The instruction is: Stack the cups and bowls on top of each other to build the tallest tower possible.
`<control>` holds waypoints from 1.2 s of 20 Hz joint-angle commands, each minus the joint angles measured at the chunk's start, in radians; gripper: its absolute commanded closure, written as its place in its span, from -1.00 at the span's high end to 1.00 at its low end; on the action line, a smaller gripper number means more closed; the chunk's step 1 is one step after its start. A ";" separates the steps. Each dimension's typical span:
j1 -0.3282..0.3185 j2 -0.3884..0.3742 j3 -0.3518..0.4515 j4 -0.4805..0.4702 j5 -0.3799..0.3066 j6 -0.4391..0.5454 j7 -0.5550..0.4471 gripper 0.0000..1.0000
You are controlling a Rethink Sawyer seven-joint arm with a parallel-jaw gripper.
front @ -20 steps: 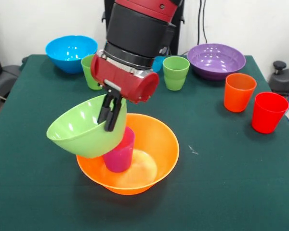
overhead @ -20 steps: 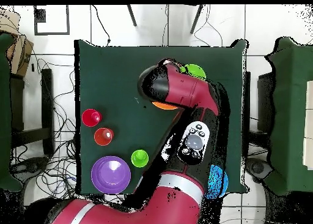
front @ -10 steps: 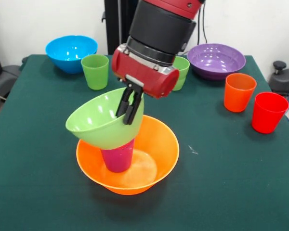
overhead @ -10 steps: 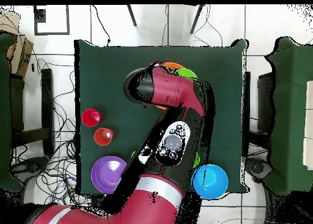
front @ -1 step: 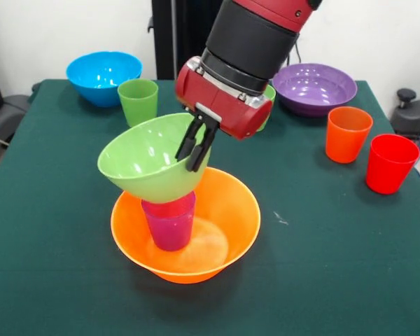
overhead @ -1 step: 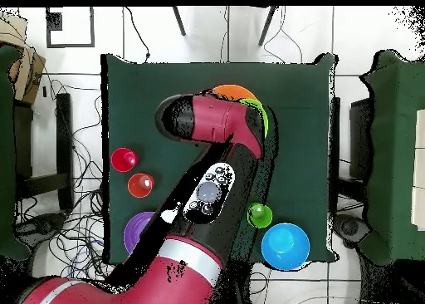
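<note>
The gripper [front @ -1 step: 194,147] had its jaws clamped on the right-hand rim of the green bowl [front @ -1 step: 150,159], one finger inside and one outside. The bowl was tilted, its opening turned toward the left and the camera, and its underside sat at the mouth of the pink cup [front @ -1 step: 169,220]; whether it rested fully on the cup was hard to tell from the front. That cup stood upright inside the big orange bowl [front @ -1 step: 227,210], near its left wall, on the green surface [front @ -1 step: 322,266].

At the far side stood the large blue bowl [front @ -1 step: 101,75] with a green cup [front @ -1 step: 138,103] just beside it, and the purple bowl [front @ -1 step: 315,87] to the right. A second green cup was mostly hidden behind the arm. The orange cup [front @ -1 step: 347,134] and red cup [front @ -1 step: 390,162] stood close together at the right edge.

From overhead, the arm [overhead @ -1 step: 217,143] covered most of the stack, leaving only slivers of the two bowls' rims.
</note>
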 commanded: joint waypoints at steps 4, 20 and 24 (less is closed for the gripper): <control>0.013 0.041 -0.014 -0.074 -0.069 0.125 0.039 -1.00; 0.053 0.108 -0.135 -0.149 -0.055 0.186 0.074 -1.00; 0.057 0.118 -0.149 -0.150 -0.040 0.176 0.088 -1.00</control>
